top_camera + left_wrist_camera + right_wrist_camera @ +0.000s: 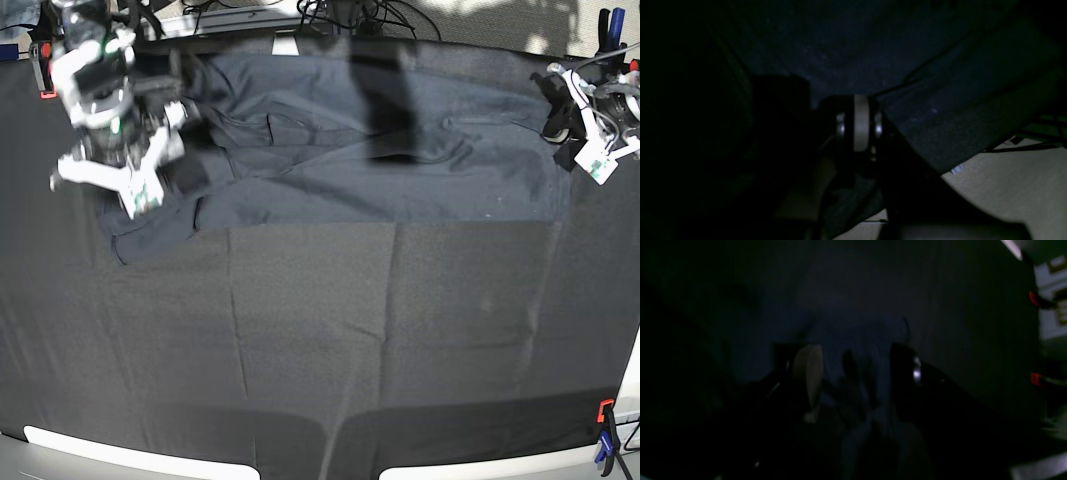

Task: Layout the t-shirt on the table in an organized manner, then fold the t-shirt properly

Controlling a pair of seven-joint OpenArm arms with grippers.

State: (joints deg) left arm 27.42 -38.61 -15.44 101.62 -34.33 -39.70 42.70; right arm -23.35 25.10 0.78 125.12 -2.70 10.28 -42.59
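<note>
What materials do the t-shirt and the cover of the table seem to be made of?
The t-shirt looks like thin woven or knit fabric, slate-grey with a slight sheen: it lies in soft wrinkles and catches light. The table cover looks like thicker matte black cloth: it shows crease lines and no shine. The exact fibres cannot be told.

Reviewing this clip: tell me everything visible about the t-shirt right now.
The t-shirt is dark slate-grey, thin, faintly shiny fabric. It lies stretched sideways along the far part of the table, mostly flat, with creases and bunched folds toward the base view's left end. There the right gripper is over the rumpled cloth, jaws apart. At the opposite end the left gripper is shut at the shirt's edge; whether it pinches fabric is unclear. A dark shadow band crosses its middle.
</note>
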